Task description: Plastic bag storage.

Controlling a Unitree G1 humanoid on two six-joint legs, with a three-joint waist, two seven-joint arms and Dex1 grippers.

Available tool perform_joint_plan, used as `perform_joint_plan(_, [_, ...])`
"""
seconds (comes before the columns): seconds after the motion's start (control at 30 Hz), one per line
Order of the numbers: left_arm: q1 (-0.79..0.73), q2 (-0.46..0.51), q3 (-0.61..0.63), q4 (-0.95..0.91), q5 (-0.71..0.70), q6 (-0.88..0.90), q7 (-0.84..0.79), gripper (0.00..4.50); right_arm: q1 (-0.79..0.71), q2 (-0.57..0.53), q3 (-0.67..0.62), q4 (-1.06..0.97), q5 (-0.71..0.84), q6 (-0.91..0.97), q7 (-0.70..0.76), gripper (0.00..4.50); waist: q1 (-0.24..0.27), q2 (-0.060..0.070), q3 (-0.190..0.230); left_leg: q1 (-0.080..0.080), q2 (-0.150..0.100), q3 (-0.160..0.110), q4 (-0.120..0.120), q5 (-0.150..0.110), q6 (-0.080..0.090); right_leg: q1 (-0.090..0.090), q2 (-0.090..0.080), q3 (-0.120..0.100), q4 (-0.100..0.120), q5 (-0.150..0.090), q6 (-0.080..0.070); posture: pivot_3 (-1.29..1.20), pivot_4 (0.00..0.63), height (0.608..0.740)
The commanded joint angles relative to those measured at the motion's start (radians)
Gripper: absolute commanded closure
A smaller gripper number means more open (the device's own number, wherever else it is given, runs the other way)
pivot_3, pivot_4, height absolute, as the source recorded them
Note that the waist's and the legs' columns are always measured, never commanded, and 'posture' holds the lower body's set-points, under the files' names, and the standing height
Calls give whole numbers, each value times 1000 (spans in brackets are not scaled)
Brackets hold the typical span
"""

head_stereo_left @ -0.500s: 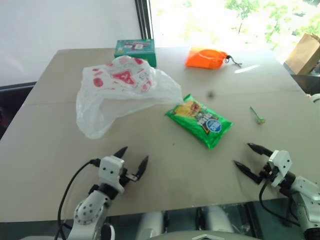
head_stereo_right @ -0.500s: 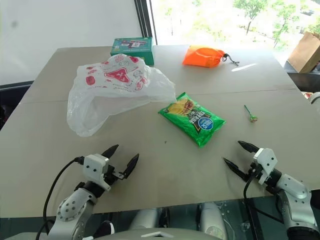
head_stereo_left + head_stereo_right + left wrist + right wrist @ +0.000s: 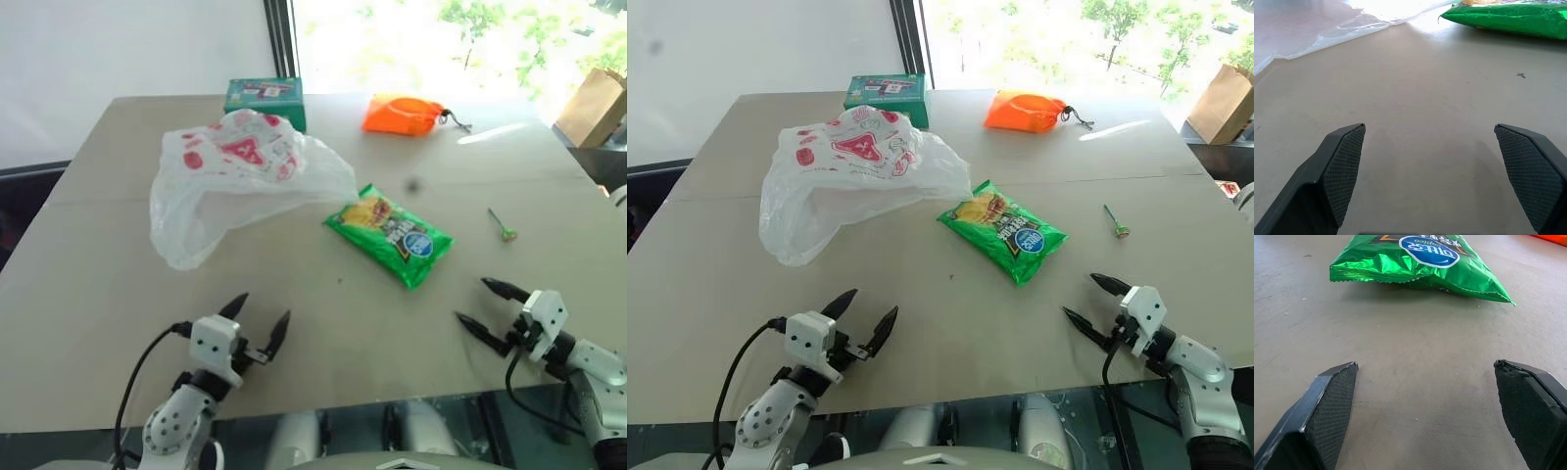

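Plastic bag (image 3: 235, 181) lies crumpled on the far-left part of the beige table (image 3: 118, 294), its red printed patches facing up, well apart from both grippers. Left gripper (image 3: 260, 318) hovers near the table's near edge with its two black fingers spread wide and nothing between them; the bag sits at about 12 o'clock from it, with bare tabletop between (the wrist view catches only the bag's translucent hem (image 3: 1327, 36)). Right gripper (image 3: 1097, 302) is likewise spread and empty at the near-right edge, and the bag lies toward its 10 o'clock, beyond a green snack packet (image 3: 1004, 232) at the table's centre. Teal box (image 3: 265, 98) stands just behind the bag at the far edge, touching or nearly so. Orange drawstring pouch (image 3: 404, 114) rests at the far right, and a small green-headed stick (image 3: 505, 227) lies at 3 o'clock from the packet.
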Motion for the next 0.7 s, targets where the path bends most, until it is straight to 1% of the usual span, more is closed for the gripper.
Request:
perform_joint_plan(0.03, [12,-4,2,3,-10,-21,-7,18,3,-2,14,16,-8,1,-1,0,0,0,0,0,0,0,0,0,0,0,0,0,0,0,0,0,150,740])
perform_joint_plan(0.47, [12,-6,3,23,-11,-47,-14,18,2,-3,15,19,-9,4,-3,0,0,0,0,0,0,1,1,0,0,1,1,0,1,0,0,0,150,740])
perform_joint_plan(0.7, [7,-13,14,35,-5,-52,7,18,3,0,20,-1,7,23,7,0,0,0,0,1,0,1,1,0,0,1,2,1,1,0,0,0,150,740])
